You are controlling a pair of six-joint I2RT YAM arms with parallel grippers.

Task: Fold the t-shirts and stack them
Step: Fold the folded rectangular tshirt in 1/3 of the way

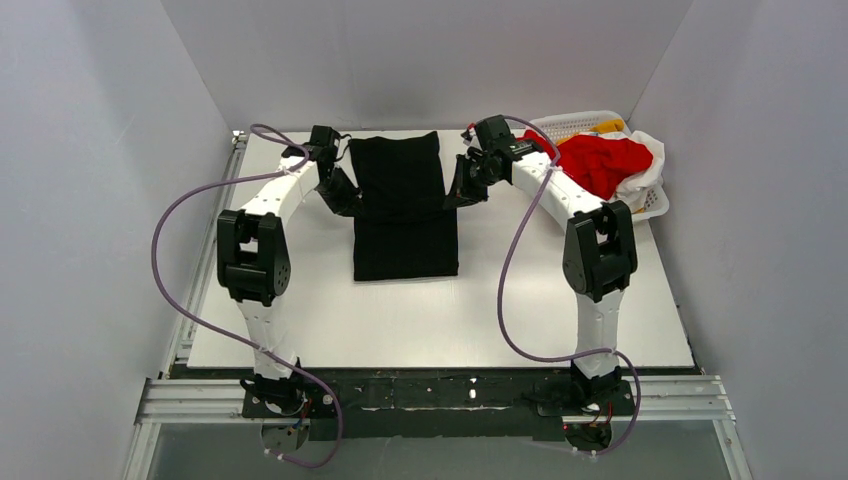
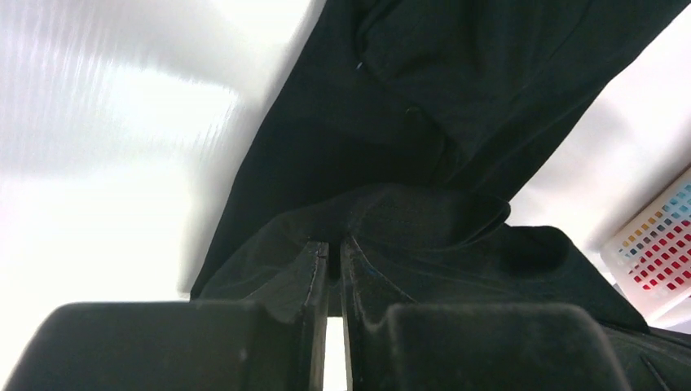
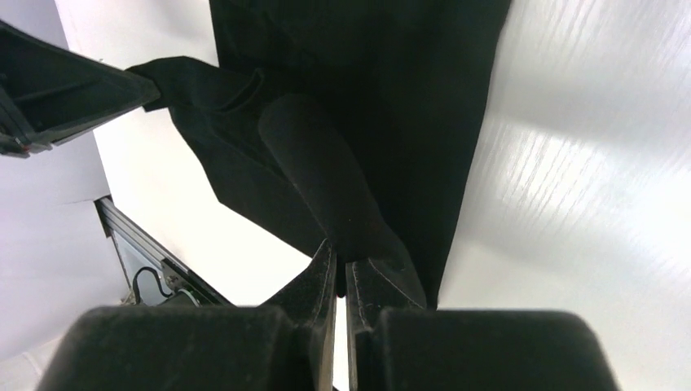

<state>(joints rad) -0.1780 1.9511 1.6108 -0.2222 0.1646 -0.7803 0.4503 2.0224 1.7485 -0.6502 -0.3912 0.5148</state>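
The black t-shirt (image 1: 404, 205) lies as a long folded strip on the white table, running from the far edge toward the middle. My left gripper (image 1: 343, 203) is shut on its left edge, and the pinched cloth (image 2: 383, 213) bunches above the fingertips. My right gripper (image 1: 455, 198) is shut on its right edge (image 3: 358, 236), with a fold of cloth lifted off the table. The red t-shirt (image 1: 600, 160) lies heaped in the basket, with white cloth (image 1: 648, 172) and a bit of yellow cloth (image 1: 608, 126) beside it.
The white lattice basket (image 1: 580, 121) stands at the far right corner, against the right wall; a corner of it shows in the left wrist view (image 2: 658, 252). The white table (image 1: 420, 320) ends at a metal rail in front. Walls close in on both sides.
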